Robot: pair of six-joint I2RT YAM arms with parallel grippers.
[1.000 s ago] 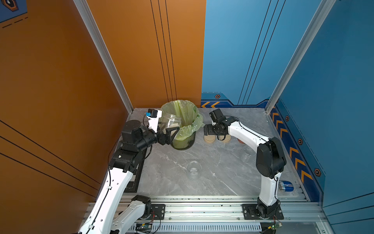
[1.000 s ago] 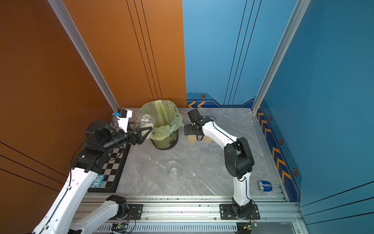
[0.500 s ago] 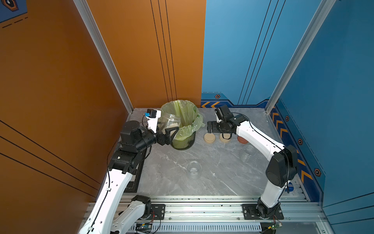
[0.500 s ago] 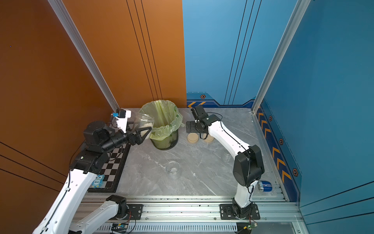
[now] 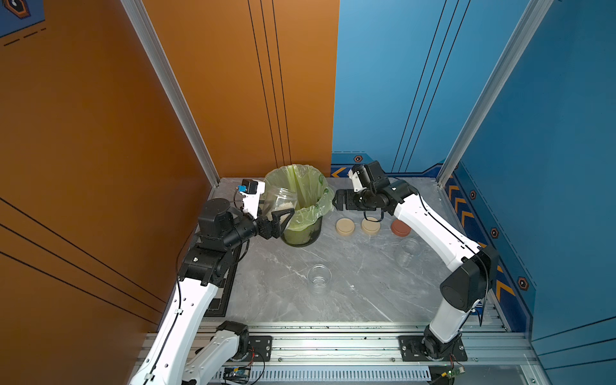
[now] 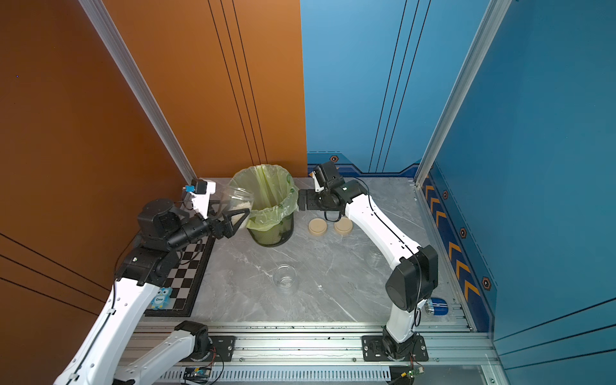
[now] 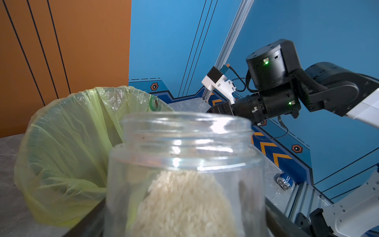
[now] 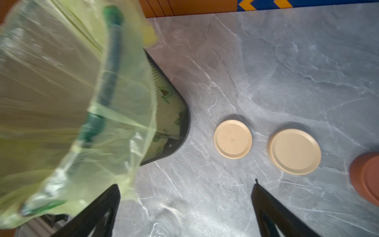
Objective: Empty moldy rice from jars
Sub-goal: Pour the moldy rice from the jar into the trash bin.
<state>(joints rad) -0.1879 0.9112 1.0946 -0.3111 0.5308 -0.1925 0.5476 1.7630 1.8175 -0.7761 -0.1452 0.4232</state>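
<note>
Since a second ago the right arm's elbow has swung outward, leaving the right gripper wide open and empty beside the bin, clear of the lids, likely making room as the left gripper clamps the open jar of moldy rice by the bin's edge.

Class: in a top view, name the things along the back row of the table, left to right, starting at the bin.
Green-bagged bin → beige lid → second beige lid → reddish-brown lid.
</note>
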